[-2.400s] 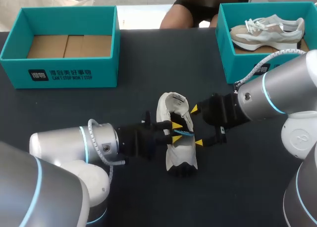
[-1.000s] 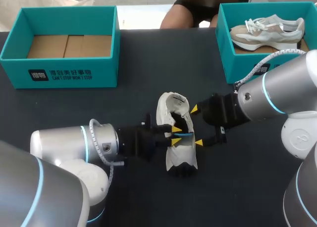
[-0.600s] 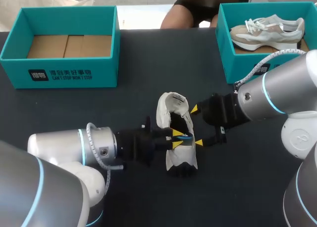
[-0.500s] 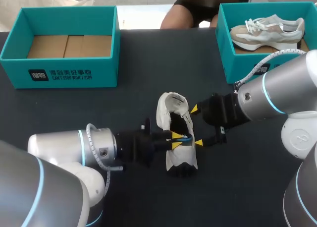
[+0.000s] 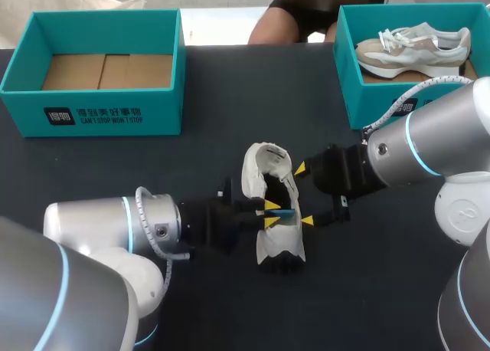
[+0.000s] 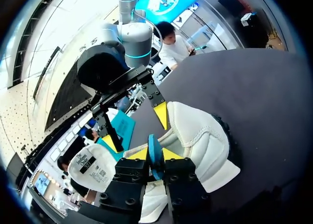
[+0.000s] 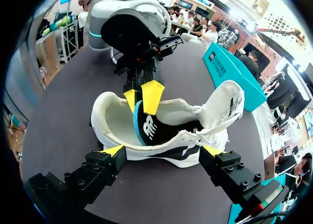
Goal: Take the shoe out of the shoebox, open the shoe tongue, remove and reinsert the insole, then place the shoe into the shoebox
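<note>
A white shoe [image 5: 279, 244] stands upright mid-table, its tongue [image 7: 227, 104] folded back. My left gripper [image 5: 269, 213] reaches into the shoe's opening and is shut on the blue-edged black insole [image 5: 285, 211]. The left wrist view shows that blue edge [image 6: 154, 145] pinched between its yellow tips. From the right wrist view, the left gripper [image 7: 142, 98] holds the insole [image 7: 149, 128], which stands partly out of the shoe [image 7: 112, 116]. My right gripper [image 5: 304, 195] is open, its fingers wide apart along the shoe's side.
A teal shoebox [image 5: 92, 106] with a bare cardboard floor stands at the back left. A second teal box [image 5: 383, 98] at the back right holds another pale shoe [image 5: 413, 48]. Dark tabletop lies all around the shoe.
My left gripper's tips drew closer together on the insole's edge and shifted slightly at the shoe's opening. The right arm and the shoe have stayed put.
</note>
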`<act>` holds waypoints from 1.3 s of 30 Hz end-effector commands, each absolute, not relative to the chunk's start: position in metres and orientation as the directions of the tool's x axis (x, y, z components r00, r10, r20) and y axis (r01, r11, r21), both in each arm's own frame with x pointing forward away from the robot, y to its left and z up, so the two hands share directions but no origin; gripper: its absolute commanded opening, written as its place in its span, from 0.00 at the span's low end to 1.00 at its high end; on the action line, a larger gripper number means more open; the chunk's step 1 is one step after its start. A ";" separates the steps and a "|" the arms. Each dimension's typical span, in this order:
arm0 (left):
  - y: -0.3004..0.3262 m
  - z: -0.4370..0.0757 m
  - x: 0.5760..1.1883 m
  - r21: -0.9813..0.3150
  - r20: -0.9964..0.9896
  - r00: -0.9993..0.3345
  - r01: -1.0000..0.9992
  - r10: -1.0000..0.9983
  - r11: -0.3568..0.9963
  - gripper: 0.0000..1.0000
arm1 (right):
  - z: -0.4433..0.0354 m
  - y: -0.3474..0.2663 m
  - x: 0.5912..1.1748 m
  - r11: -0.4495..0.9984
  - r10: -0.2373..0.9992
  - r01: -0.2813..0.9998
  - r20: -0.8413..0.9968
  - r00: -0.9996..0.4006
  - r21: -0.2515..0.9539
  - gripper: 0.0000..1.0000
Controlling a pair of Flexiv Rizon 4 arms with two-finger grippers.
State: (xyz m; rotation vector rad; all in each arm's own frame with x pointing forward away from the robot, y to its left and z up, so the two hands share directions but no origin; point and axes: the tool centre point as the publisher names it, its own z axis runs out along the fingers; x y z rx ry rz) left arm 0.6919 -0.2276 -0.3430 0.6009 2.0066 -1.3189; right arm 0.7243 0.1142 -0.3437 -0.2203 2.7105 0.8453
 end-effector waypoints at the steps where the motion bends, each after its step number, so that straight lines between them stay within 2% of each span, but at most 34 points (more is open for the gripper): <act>1: -0.217 -0.329 0.687 -0.627 -0.735 -0.678 0.690 0.018 0.361 0.35 | -0.345 0.114 0.723 0.815 -0.057 -0.231 -0.323 -0.945 0.531 1.00; 15: -0.213 -0.302 0.694 -0.615 -0.730 -0.676 0.714 0.102 0.336 0.49 | -0.345 0.114 0.723 0.815 -0.057 -0.231 -0.323 -0.945 0.531 1.00; 16: -0.213 -0.300 0.695 -0.608 -0.732 -0.671 0.721 0.116 0.333 0.51 | -0.345 0.114 0.723 0.815 -0.057 -0.231 -0.323 -0.945 0.531 1.00; 17: -0.212 -0.298 0.695 -0.613 -0.723 -0.678 0.718 0.132 0.329 0.58 | -0.345 0.114 0.723 0.815 -0.057 -0.231 -0.323 -0.945 0.531 1.00; 21: -0.208 -0.293 0.697 -0.596 -0.721 -0.669 0.732 0.182 0.330 0.65 | -0.345 0.114 0.723 0.815 -0.057 -0.231 -0.323 -0.945 0.531 1.00; 24: -0.206 -0.288 0.705 -0.583 -0.714 -0.661 0.744 0.233 0.326 0.64 | -0.345 0.114 0.723 0.815 -0.057 -0.231 -0.323 -0.945 0.531 1.00; 26: -0.206 -0.285 0.710 -0.571 -0.711 -0.650 0.756 0.268 0.319 0.59 | -0.345 0.114 0.723 0.815 -0.057 -0.231 -0.323 -0.945 0.531 1.00; 34: -0.210 -0.269 0.729 -0.469 -0.676 -0.563 0.826 0.476 0.312 0.60 | -0.345 0.114 0.723 0.815 -0.057 -0.231 -0.323 -0.945 0.531 1.00; 35: -0.211 -0.268 0.731 -0.458 -0.670 -0.547 0.836 0.501 0.301 0.65 | -0.345 0.114 0.723 0.815 -0.057 -0.231 -0.323 -0.945 0.531 1.00; 36: -0.212 -0.266 0.732 -0.440 -0.639 -0.522 0.850 0.565 0.288 1.00 | -0.345 0.114 0.723 0.815 -0.057 -0.231 -0.323 -0.945 0.531 1.00; 39: -0.213 -0.261 0.735 -0.430 -0.586 -0.491 0.863 0.645 0.266 1.00 | -0.345 0.114 0.723 0.815 -0.057 -0.231 -0.323 -0.945 0.531 1.00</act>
